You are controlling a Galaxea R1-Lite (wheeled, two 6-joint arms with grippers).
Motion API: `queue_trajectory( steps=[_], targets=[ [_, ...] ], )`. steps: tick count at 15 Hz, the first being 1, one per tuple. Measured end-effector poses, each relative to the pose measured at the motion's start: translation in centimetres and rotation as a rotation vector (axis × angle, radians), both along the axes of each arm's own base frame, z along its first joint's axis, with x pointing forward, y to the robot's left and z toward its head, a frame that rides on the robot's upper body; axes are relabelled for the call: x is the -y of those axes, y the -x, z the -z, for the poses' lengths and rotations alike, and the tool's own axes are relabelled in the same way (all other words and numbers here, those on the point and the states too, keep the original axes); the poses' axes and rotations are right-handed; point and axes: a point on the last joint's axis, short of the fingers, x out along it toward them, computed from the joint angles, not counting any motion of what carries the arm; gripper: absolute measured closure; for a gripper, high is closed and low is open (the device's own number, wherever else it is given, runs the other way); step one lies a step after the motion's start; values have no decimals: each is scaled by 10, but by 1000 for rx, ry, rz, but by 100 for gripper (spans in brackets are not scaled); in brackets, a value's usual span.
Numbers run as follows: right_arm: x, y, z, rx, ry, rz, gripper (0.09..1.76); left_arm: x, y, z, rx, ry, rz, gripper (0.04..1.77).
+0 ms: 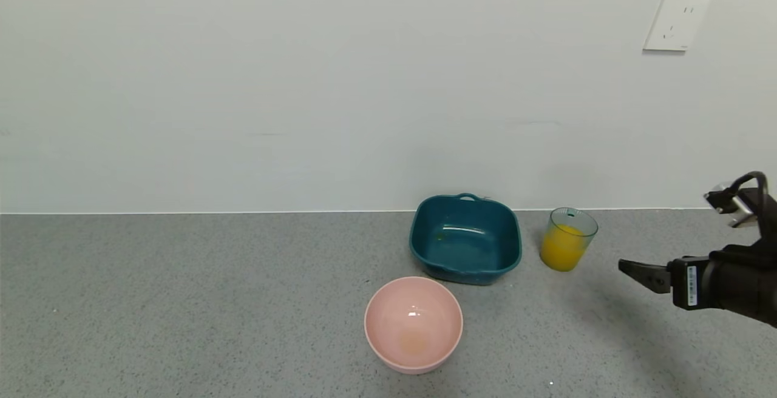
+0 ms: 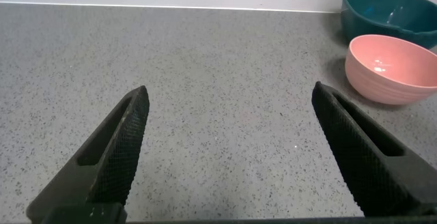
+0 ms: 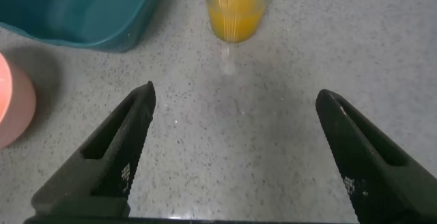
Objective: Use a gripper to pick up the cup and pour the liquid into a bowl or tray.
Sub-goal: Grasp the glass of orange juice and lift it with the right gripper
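Note:
The ribbed translucent cup [image 1: 568, 239] stands upright on the grey counter, about two thirds full of orange liquid [image 1: 563, 250]. It also shows in the right wrist view [image 3: 236, 5]. The pink bowl [image 1: 413, 324] sits nearer the front, to the cup's left, with a faint orange stain at its bottom; it shows in the left wrist view [image 2: 390, 68] too. My right gripper [image 1: 631, 269] is open and empty, hovering right of the cup with a clear gap to it, fingertips pointing at it. My left gripper [image 2: 229, 98] is open and empty over bare counter, outside the head view.
A dark teal squarish basin [image 1: 465, 238] with a handle stands between bowl and cup, close to the wall. A white wall rises behind the counter, with a socket plate [image 1: 675, 23] at the upper right. Grey speckled counter [image 1: 182, 301] stretches to the left.

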Motion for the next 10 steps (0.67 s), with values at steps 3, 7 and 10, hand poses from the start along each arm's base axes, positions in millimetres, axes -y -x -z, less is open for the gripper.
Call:
queue_trajectory(
  steps=[3,7,10],
  targets=[
    [-6,-25,24,-16,10,7,14,0,0,0,0,0,0,9],
    [-12,-51,54,-33,18,29,14,0,0,0,0,0,0,9],
    [-15,-72,77,-9,17,57,14,0,0,0,0,0,0,9]
  ],
)
